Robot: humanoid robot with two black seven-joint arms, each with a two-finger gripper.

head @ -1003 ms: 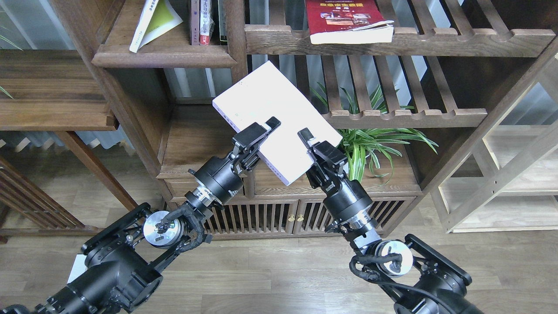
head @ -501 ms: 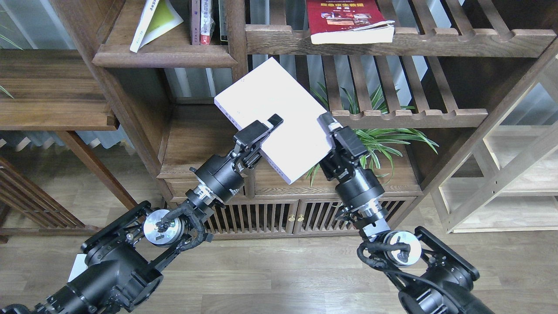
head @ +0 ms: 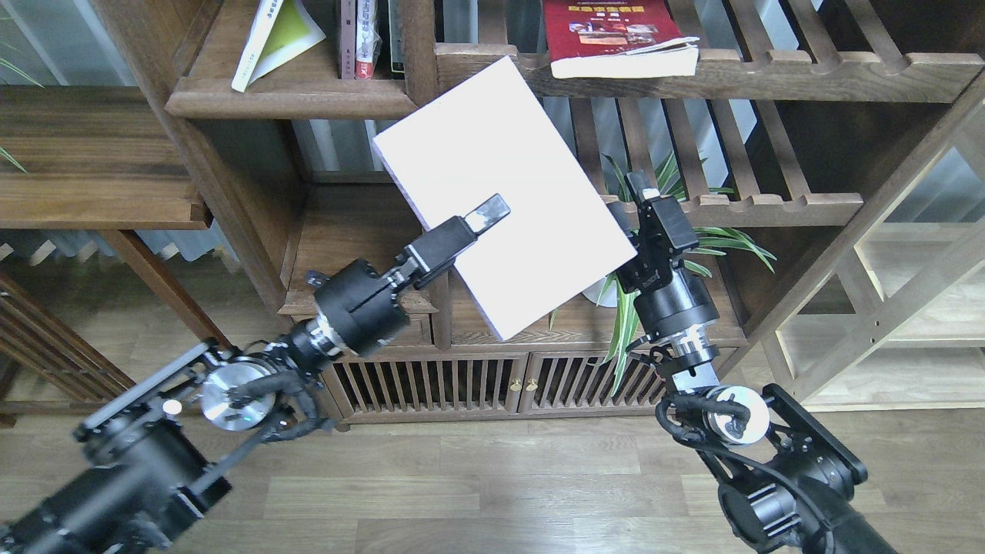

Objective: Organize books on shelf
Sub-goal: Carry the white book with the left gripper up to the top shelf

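Observation:
My left gripper is shut on the lower edge of the thick white book and holds it tilted in the air in front of the bookcase. The book's top corner reaches the front edge of the slatted rack above. My right gripper is just right of the book, apart from it, seen edge-on. The yellow-green book leans on the solid dark-brown shelf at upper left. The red book lies flat on the slatted rack at the top.
A few upright books stand at the right end of the solid shelf against a post. A spider plant sits behind my right gripper under a slatted rack. A low cabinet is below, a pale wooden frame at right.
My left gripper raised the white book and tipped it more upright. My right gripper came off the book's lower right edge and moved up and to the right.

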